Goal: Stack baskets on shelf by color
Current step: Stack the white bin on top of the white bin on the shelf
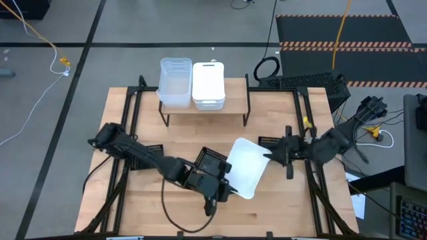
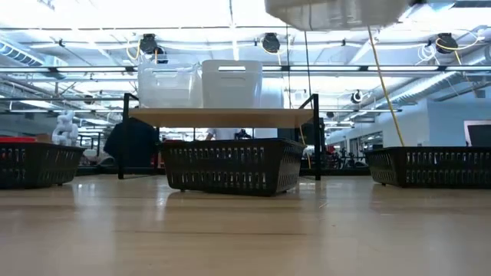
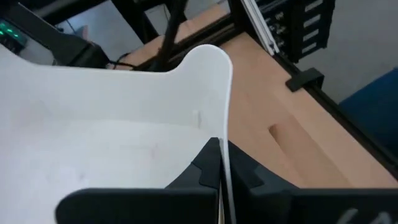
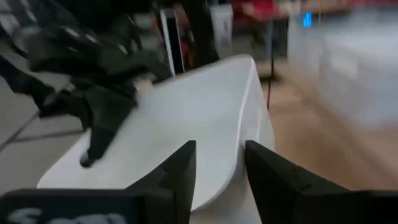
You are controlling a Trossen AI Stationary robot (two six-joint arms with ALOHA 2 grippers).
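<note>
Wood worktop (image 1: 280, 200) carries shelf (image 1: 203, 107) at far edge; clear basket (image 1: 175, 81) and white basket (image 1: 208, 83) sit side by side on shelf's plank. Second white basket (image 1: 247, 167) held in air over worktop's middle, tilted. Black baskets (image 2: 232, 165) rest on worktop. Left pincer (image 1: 223, 190) clamped on airborne basket's rim. Right pincer (image 1: 270, 157) at opposite rim, fingers (image 4: 180, 168) apart.

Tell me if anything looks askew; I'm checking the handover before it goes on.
One white basket hangs tilted in mid-air above the table rather than sitting flat. The left gripper is shut on its rim; the right gripper stands open at its other end. The baskets on the shelf sit straight.
</note>
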